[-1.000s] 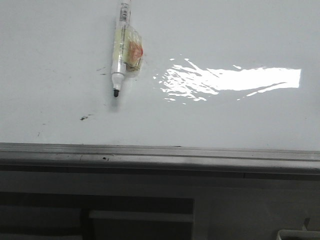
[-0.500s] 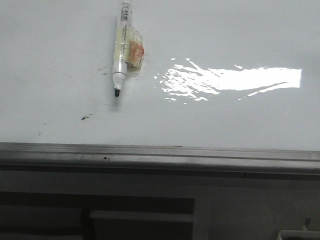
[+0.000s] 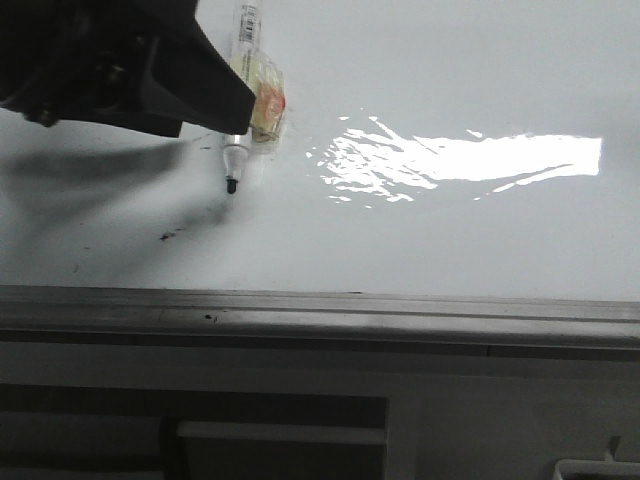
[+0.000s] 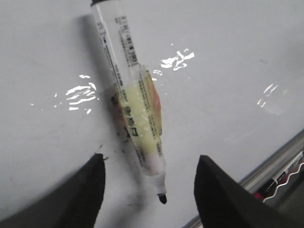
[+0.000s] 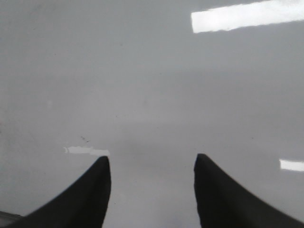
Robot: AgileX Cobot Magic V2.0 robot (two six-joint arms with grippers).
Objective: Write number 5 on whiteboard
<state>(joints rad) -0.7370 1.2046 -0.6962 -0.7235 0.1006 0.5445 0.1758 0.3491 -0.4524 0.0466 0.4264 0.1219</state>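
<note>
Left gripper (image 4: 149, 190) wide open, empty, straddling the uncapped marker (image 4: 135, 118) lying on the whiteboard (image 3: 450, 240). Right gripper (image 5: 152, 190) open too, nothing held.

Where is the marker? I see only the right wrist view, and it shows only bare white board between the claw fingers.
Observer: The marker lies flat on the whiteboard, uncapped, under the left claw.
Operator: Does the left claw hold it?
Observer: No. It is open, with its fingers on either side of the tip end, not touching.
Operator: Is anything written?
Observer: No number, only small dark smudges near the tip.
</note>
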